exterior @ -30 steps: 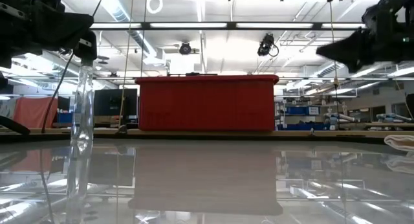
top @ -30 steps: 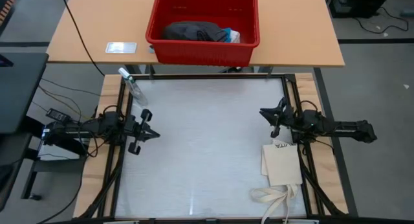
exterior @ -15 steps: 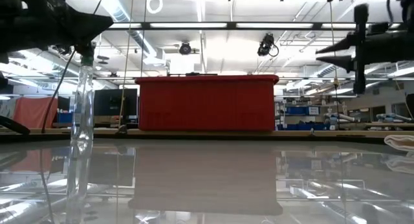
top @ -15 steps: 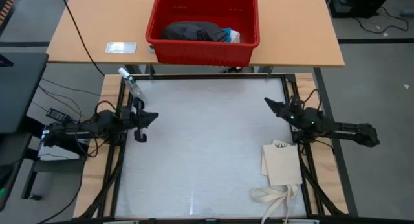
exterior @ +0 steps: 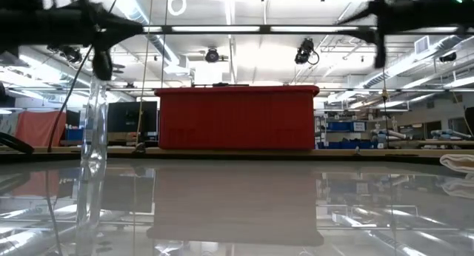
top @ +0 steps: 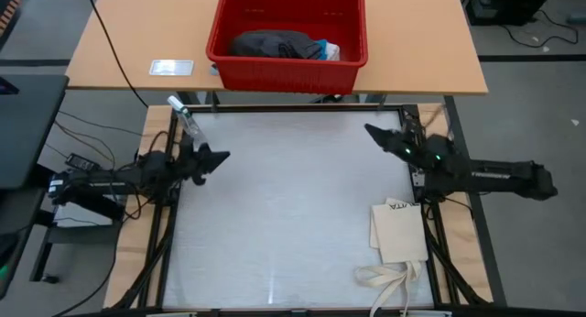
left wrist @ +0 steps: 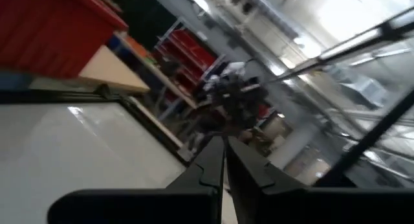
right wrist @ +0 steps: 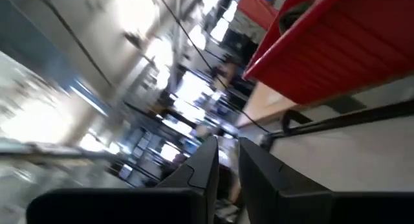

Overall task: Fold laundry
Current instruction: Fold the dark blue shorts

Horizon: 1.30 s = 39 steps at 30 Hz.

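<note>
Left arm: a black, slender, segmented body is being shown, ending in the left gripper (top: 220,156), a tapered dark wedge.
Left arm cabling: thin black cables are being seen looped along the rear links.
Right arm: the same matte black build is being shown, ending in the right gripper (top: 370,130), also pointed and dark.
Right arm marking: a small green light is being displayed on the wrist.
Fingers: flat, angular black plates with stepped inner edges (left wrist: 206,167) are being seen; the right pair (right wrist: 200,167) is being shown alike.
</note>
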{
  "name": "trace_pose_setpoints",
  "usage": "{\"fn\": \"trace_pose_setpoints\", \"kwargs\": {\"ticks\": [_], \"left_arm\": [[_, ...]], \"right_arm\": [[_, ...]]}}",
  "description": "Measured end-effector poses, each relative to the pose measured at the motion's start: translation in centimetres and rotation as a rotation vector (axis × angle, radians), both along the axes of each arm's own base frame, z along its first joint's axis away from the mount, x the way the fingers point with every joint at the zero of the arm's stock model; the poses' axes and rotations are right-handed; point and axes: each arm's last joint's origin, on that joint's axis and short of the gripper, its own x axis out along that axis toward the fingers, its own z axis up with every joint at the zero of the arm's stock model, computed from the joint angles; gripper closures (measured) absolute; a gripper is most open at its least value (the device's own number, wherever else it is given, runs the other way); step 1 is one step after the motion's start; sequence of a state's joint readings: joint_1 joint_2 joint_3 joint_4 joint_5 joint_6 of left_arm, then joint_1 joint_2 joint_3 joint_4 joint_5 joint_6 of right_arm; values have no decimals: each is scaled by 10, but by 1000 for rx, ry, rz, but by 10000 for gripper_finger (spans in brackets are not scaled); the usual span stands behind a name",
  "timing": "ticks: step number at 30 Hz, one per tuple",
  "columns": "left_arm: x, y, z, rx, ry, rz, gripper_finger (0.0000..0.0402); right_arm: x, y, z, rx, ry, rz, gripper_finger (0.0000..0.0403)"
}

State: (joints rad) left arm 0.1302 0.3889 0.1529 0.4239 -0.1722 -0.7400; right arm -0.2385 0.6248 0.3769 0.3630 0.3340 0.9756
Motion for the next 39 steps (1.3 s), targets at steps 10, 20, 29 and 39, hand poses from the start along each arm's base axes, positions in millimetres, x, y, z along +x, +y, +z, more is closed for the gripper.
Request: {"fn": "trace_pose_setpoints", "kwargs": {"ticks": [10,20,29,39], "left_arm": [[44,27,87,2,-24,85,379],[80,62,162,267,216,240,379],[107,119,190,429,679,317,379],[126,193,171,311,1083,404,379]], "right_arm": [[71,-32,79,-127,271,-2,334],[93,-93,112,-365,547,-50,289],[105,-167,113,-508,1037,47,232],[117,-198,112,-682,1339,143,216]]}}
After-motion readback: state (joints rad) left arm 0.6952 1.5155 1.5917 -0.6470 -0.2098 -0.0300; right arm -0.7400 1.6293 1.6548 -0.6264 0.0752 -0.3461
